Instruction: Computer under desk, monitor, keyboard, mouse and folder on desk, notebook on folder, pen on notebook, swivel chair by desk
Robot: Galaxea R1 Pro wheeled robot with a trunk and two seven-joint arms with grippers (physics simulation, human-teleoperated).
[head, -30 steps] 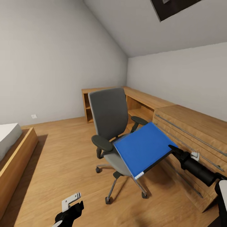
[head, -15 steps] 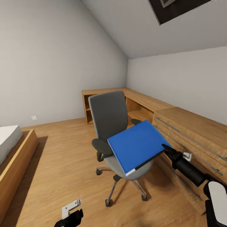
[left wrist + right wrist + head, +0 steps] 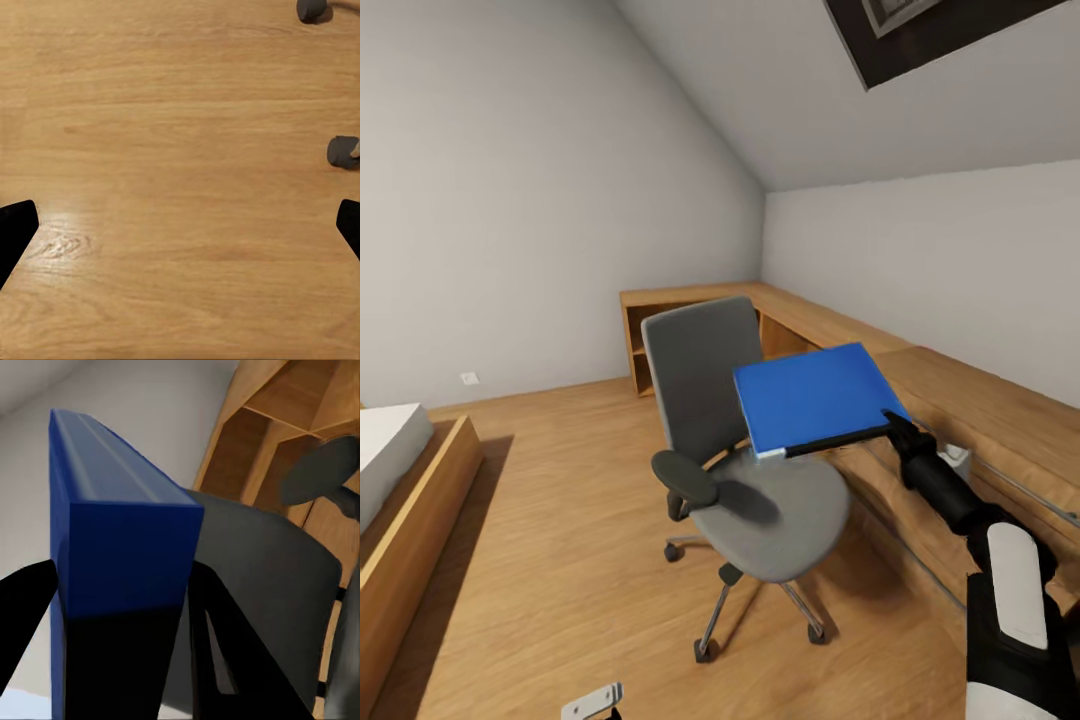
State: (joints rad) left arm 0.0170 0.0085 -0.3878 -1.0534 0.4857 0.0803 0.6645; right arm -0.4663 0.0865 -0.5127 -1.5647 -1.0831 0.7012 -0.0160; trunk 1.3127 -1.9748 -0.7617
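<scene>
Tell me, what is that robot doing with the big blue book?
The robot's right hand is clamped on the edge of the blue folder and holds it up in the air, above the seat of the grey swivel chair. The left hand is open, low over the wooden floor, holding nothing. The folder still needs to go onto a desk.

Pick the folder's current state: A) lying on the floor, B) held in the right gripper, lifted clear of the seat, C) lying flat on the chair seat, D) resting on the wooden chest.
B: the right gripper clamps the blue folder at its edge, above the swivel chair seat.
</scene>
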